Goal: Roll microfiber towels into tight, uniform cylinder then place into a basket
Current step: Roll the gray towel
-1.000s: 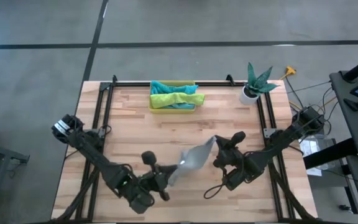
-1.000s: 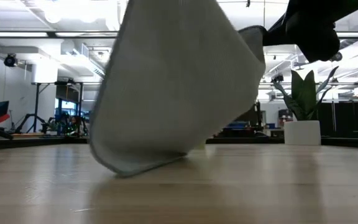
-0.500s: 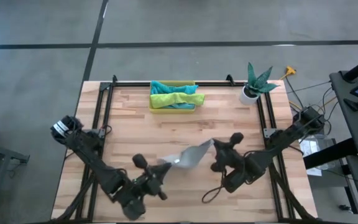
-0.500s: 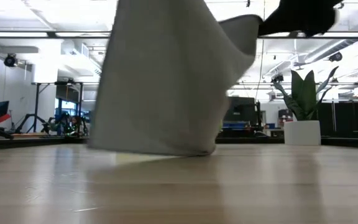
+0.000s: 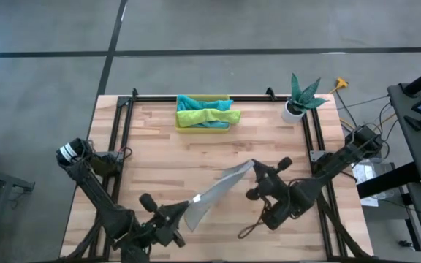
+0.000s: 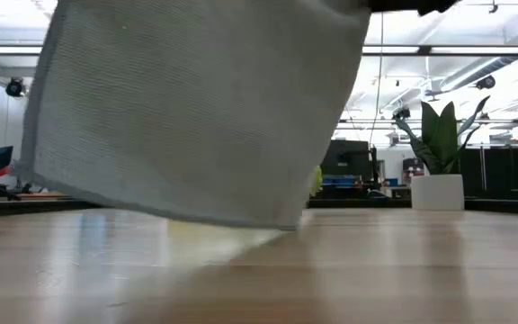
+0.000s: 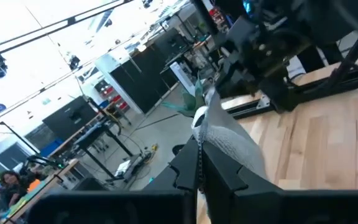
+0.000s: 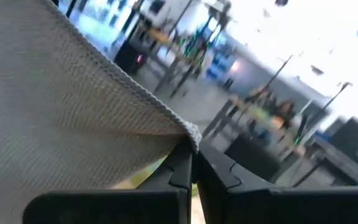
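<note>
My two grippers hold a grey towel (image 5: pixel 214 191) stretched between them above the table's near middle. My left gripper (image 5: pixel 186 213) is shut on its near-left end and my right gripper (image 5: pixel 255 170) on its far-right end. In the low view the grey towel (image 6: pixel 196 108) hangs as a broad sheet, its lower edge (image 6: pixel 241 220) close over the wood. The yellow basket (image 5: pixel 183 126) stands at the far middle with a teal towel (image 5: pixel 196 102) and a lime green towel (image 5: pixel 207 116) lying in it. My left gripper pinches the towel's edge (image 7: pixel 202 138) between its two shut fingers. The fingers lie level and come from the table's near left. From there the cloth runs, stretched, toward the other arm. My right gripper pinches a top corner of the towel (image 8: pixel 190 135) between its two shut fingers, level, coming from the table's right. The sheet spreads away from the corner and hangs below it, its upper edge (image 8: pixel 117 78) drawn straight.
A white plant pot (image 5: pixel 293 111) with a green plant stands at the far right. A black frame rail (image 5: pixel 196 96) runs along the table's far edge behind the basket. A loose cable (image 5: pixel 251 228) lies near my right arm. Bare wood shows left of the towel.
My left gripper has gone toward the table's left and near edges with its end of the towel. My right gripper kept its end almost in place while rolling a little. The towel, already hanging as a broad sheet before, is now drawn a little tauter between them.
</note>
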Available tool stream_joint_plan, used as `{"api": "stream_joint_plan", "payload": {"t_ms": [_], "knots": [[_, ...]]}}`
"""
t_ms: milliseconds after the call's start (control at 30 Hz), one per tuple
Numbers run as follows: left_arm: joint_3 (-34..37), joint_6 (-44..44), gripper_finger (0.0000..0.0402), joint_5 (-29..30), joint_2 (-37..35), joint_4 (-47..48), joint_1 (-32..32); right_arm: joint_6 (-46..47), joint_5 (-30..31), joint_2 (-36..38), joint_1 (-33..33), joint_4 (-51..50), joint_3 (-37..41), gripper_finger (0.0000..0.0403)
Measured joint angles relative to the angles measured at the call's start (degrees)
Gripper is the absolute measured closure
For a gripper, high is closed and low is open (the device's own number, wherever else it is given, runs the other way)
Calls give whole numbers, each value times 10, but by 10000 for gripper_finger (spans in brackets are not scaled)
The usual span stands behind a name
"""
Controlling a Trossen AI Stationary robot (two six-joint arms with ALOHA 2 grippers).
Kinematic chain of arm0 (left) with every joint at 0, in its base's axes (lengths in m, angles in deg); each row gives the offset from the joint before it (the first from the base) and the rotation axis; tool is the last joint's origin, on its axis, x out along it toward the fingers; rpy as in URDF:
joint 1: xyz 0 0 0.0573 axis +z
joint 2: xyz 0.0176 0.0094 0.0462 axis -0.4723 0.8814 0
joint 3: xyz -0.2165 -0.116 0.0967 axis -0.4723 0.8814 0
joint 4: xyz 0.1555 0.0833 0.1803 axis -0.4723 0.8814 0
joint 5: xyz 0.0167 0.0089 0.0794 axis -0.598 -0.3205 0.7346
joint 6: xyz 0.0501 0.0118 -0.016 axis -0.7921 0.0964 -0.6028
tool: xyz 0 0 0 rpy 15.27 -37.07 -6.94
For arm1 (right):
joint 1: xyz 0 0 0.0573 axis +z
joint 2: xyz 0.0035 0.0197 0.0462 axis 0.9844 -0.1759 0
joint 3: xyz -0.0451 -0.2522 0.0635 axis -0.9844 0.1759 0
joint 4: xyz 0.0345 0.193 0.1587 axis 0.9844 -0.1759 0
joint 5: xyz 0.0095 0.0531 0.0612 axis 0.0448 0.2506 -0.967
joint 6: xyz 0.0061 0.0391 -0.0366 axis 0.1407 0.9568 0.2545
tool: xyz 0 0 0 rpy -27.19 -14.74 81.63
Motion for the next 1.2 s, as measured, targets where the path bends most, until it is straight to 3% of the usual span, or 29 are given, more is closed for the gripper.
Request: {"api": "stream_joint_plan", "payload": {"t_ms": [67, 200, 267, 367, 533, 733, 1200], "knots": [[0, -1, 401, 0, 0, 1, 1, -27, -56, -3, -9, 32, 0, 394], [-2, -1, 401, 0, 0, 0, -5, -208, -225, -11, -10, 168, 1, 394], [-2, -1, 401, 0, 0, 0, -8, -299, -268, -19, -9, 259, 1, 394], [-2, -1, 401, 0, 0, 0, -13, -386, -219, -31, -9, 365, 2, 394], [-2, -12, 401, 0, 0, 2, -20, -434, 18, -42, -7, 350, 7, 394], [7, -29, 401, 0, 0, 2, -6, -318, 12, -35, -36, 245, 10, 394], [42, -43, 401, -1, -8, 5, 48, -307, 24, -38, -50, 204, 33, 394]]}}
